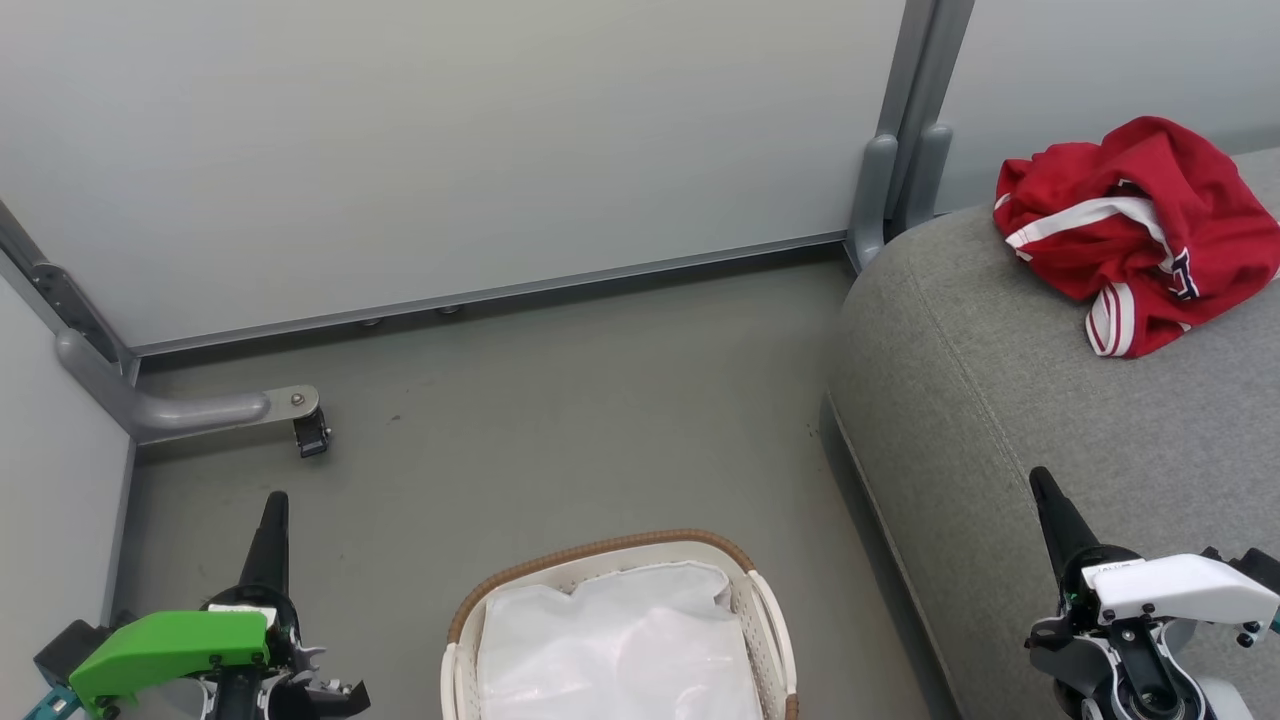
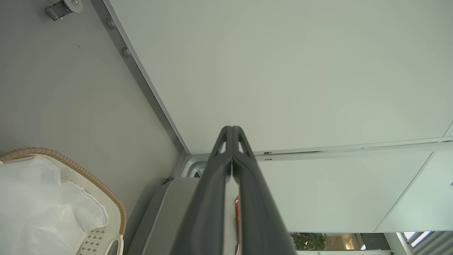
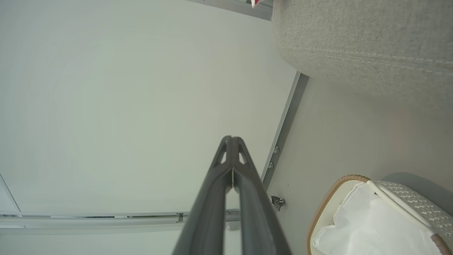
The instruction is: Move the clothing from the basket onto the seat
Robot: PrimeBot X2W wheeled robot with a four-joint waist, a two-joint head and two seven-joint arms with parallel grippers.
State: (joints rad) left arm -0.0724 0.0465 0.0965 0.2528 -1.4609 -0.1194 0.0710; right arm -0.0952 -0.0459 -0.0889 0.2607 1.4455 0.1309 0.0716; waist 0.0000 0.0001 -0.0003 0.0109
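Observation:
The red jersey (image 1: 1135, 225) lies crumpled on the grey sofa (image 1: 1000, 400) at the upper right, its white stripe trim showing. A sliver of the jersey (image 2: 236, 212) peeks past my left fingers. The white basket (image 1: 765, 610) with its brown rim stands on the floor at the bottom centre, holding only a plain white sheet (image 1: 610, 650). My left gripper (image 1: 275, 500) is shut and empty at the lower left, left of the basket. My right gripper (image 1: 1040, 478) is shut and empty over the sofa's front, well short of the jersey.
Pale partition walls close off the back and left. A grey metal foot with a caster (image 1: 310, 435) juts onto the floor at the left. A grey post (image 1: 890, 180) stands behind the sofa's corner. Bare grey floor (image 1: 600, 420) lies between basket and wall.

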